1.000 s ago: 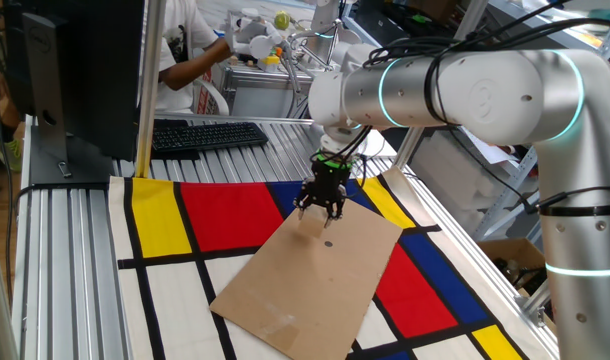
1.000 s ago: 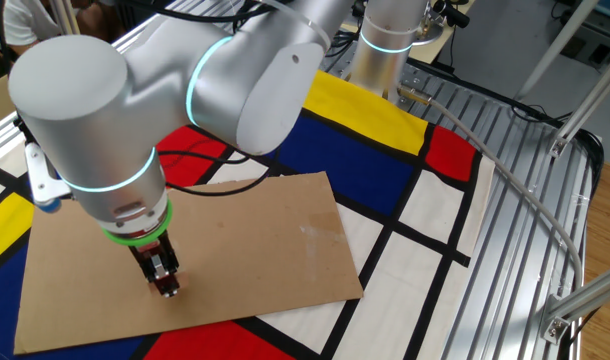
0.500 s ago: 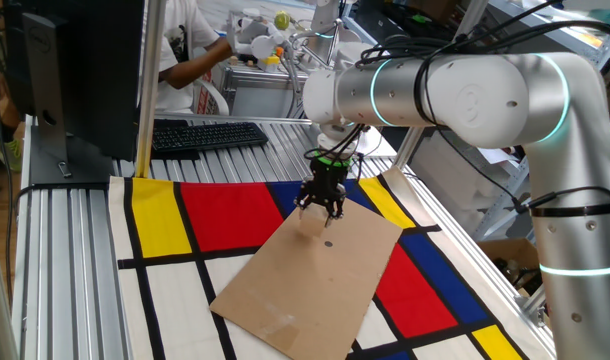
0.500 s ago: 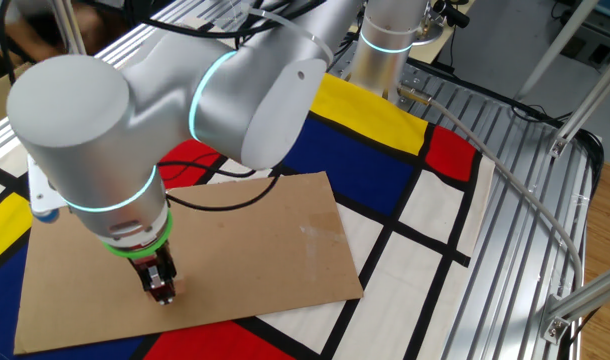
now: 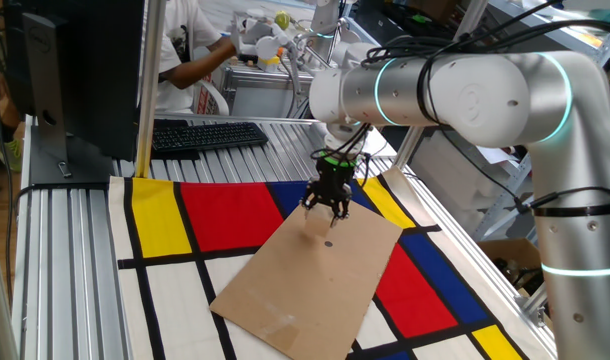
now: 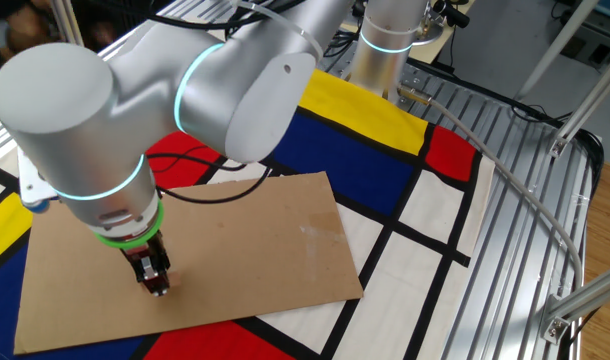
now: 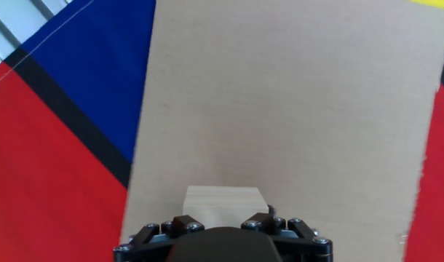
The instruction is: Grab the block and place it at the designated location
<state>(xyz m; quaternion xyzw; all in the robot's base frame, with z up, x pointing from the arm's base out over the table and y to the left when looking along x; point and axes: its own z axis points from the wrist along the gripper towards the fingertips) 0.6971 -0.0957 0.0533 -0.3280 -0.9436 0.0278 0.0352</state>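
The block (image 7: 226,204), a pale tan wooden cube, sits between the fingers of my gripper (image 7: 226,218) at the bottom of the hand view. The gripper (image 5: 326,208) is shut on it and hangs just above the far end of the designated location, the flat brown cardboard rectangle (image 5: 315,285). The cardboard's small dark dot (image 5: 328,241) lies a little nearer the camera than the gripper. In the other fixed view the gripper (image 6: 157,287) is over the cardboard's (image 6: 245,235) near left part. The fingers hide most of the block in that view.
The cardboard lies on a red, yellow, blue and white patterned mat (image 5: 225,215). A black keyboard (image 5: 207,134) and a monitor (image 5: 80,70) stand behind the mat. A person (image 5: 190,50) works at the back. Metal rails (image 6: 505,170) run along the table edge.
The gripper has shifted a little sideways over the cardboard's far end with the block still held. The cardboard and mat have not moved.
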